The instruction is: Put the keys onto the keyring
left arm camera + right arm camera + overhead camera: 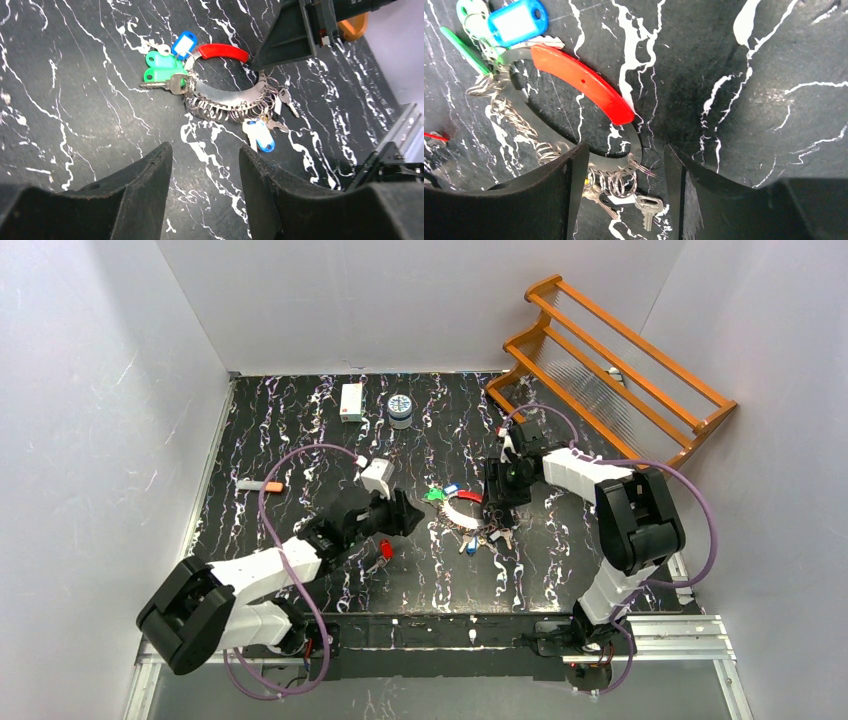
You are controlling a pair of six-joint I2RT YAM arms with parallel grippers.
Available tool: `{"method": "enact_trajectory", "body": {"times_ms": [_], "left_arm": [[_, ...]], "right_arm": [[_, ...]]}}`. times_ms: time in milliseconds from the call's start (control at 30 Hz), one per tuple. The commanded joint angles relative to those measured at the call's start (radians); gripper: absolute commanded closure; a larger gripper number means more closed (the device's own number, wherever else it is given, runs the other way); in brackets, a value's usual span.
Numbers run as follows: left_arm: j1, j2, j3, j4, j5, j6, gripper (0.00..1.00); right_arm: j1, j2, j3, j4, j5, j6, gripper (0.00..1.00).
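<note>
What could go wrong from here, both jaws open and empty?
The right jaws stand open over the silver metal keyring with the red plastic grip; closing could pinch the small wire split rings instead of the band, so it may slip.
The loose red-capped key lies apart, near the left jaws; a sweep might knock it away.
Green and blue plastic tags crowd the ring's end and could snag threading.

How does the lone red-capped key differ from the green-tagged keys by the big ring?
The red-capped key lies apart on the table, close to the left gripper; the green-tagged keys are bunched at one end of the keyring. Its cap is red, theirs are green. It is a single key, while two green tags show. All lie on the table, and none is gripped.
</note>
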State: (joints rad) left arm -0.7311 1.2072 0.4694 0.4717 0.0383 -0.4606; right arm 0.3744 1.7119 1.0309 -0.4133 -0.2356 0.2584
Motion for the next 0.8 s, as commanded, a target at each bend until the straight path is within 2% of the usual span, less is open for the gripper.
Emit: {"method": "enact_trajectory", "body": {"times_ms": [0,167,267,400,500,633,767], "left_arm": [[0.006,-0.071,-0.077,0.153,0.014,-0.130,0.50],[0.008,-0.108,-0.109,0.162,0.013,-0.129,0.50],[0.009,-0.117,-0.114,0.163,0.018,-0.117,0.57],[0.010,-0.125,-0.112,0.162,0.032,-0.098,0.62],[0.010,-0.134,-0.114,0.162,0.044,-0.092,0.64],[0.010,-0.148,-0.124,0.162,0.045,-0.092,0.64],[0.010,-0.161,-0.135,0.157,0.049,-0.092,0.64]], "right_arm": [[-0.002,0.030,0.029,0.015,-0.087,-0.021,0.37],[0.002,-0.010,-0.065,0.071,-0.284,0.020,0.53],[0.037,-0.032,-0.127,0.111,-0.327,0.067,0.64],[0.112,-0.022,-0.172,0.154,-0.361,0.123,0.67],[0.179,-0.020,-0.188,0.201,-0.386,0.176,0.66],[0.269,-0.005,-0.154,0.241,-0.408,0.214,0.59],[0.287,-0.039,-0.133,0.237,-0.383,0.217,0.52]]}}
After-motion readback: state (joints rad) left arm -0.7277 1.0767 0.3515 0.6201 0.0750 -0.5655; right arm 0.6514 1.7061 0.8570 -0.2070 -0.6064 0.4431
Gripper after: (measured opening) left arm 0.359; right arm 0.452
